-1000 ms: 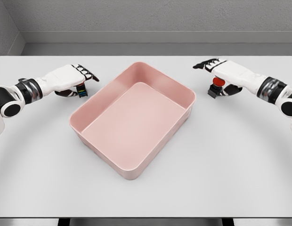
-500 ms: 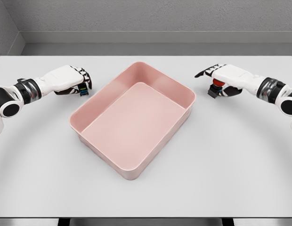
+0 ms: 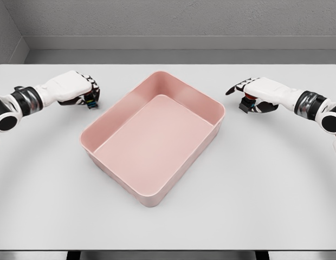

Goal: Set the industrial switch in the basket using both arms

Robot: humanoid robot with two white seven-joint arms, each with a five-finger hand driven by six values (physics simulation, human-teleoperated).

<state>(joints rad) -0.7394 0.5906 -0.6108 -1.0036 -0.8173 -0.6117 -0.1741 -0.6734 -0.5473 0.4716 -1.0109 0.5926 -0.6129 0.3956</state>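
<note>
Each hand should clench firmly before lifting: left hand (image 3: 76,89) curls over a small dark switch (image 3: 92,102), right hand (image 3: 258,92) over the red-buttoned switch (image 3: 247,102), beside the pink plastic basket (image 3: 157,189).

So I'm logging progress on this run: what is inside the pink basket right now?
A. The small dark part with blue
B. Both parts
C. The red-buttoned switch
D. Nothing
D: the pink basket shows only its bare floor, while the red-buttoned switch sits under the right hand on the table, and the small dark part is at the left hand, both outside the rim.
</note>
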